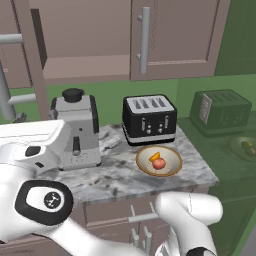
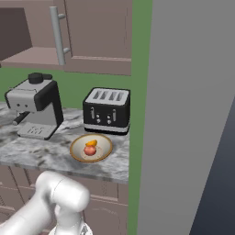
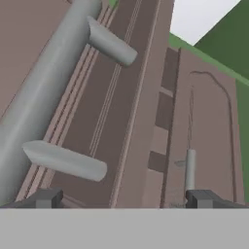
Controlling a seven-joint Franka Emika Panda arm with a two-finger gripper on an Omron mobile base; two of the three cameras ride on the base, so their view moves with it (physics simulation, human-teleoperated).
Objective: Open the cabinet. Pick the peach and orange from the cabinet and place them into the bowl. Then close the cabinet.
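The cabinet [image 1: 85, 47] on the wall has its left door [image 1: 36, 60] swung out edge-on and its right door [image 1: 175, 35] flat shut; the shelf inside looks bare. On the marble counter sits the bowl [image 1: 172, 162], holding the peach [image 1: 159, 163] and the orange [image 1: 154, 156]; the right base view shows the same bowl [image 2: 103, 148], peach [image 2: 89, 150] and orange [image 2: 92, 143]. My gripper [image 3: 126, 199] is open and close to the door panel. The long grey bar handle [image 3: 44, 97] runs just left of its fingertips [image 3: 48, 198], with nothing between them.
A black toaster [image 1: 149, 119] stands behind the bowl and a silver coffee machine [image 1: 76, 130] to its left. Low cabinets with short handles [image 1: 142, 217] run under the counter. A tall grey wall [image 2: 193, 114] closes off the right side.
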